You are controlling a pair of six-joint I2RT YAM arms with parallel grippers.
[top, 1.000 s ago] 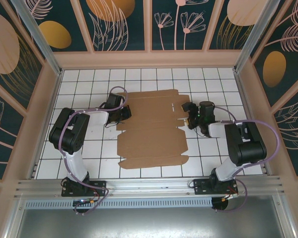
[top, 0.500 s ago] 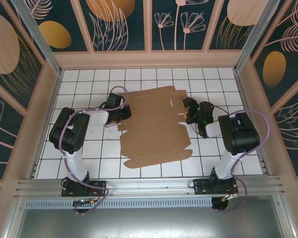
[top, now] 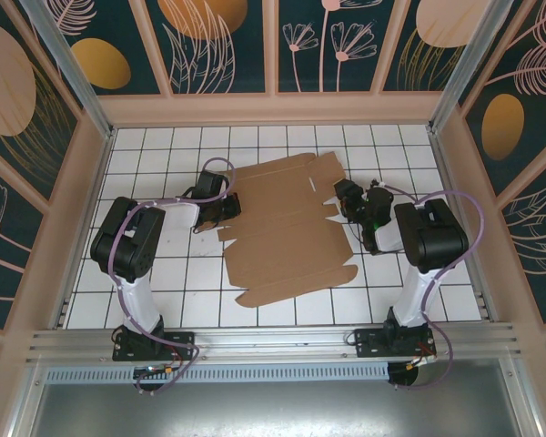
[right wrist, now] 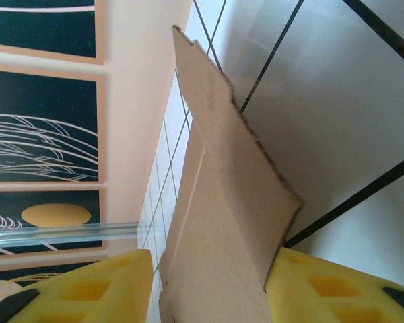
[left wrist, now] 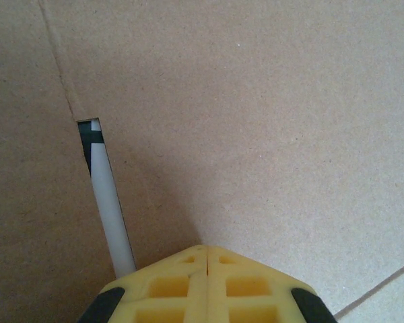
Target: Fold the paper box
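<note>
Barely begun | brown corrugated-cardboard paper box (top: 287, 232) lay mostly flat | left gripper (left wrist: 205, 252) clenched empty atop it | right gripper (right wrist: 209, 272) straddled raised flap (right wrist: 222, 195), clamping unclear

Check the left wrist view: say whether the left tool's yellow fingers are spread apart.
No: the left tool has its yellow fingers pressed together at one seam over the plain brown corrugated paper box.

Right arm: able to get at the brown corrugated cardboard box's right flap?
Probably yes: the right gripper straddles that raised flap of the brown corrugated cardboard box, a finger each side, nothing blocking.
</note>
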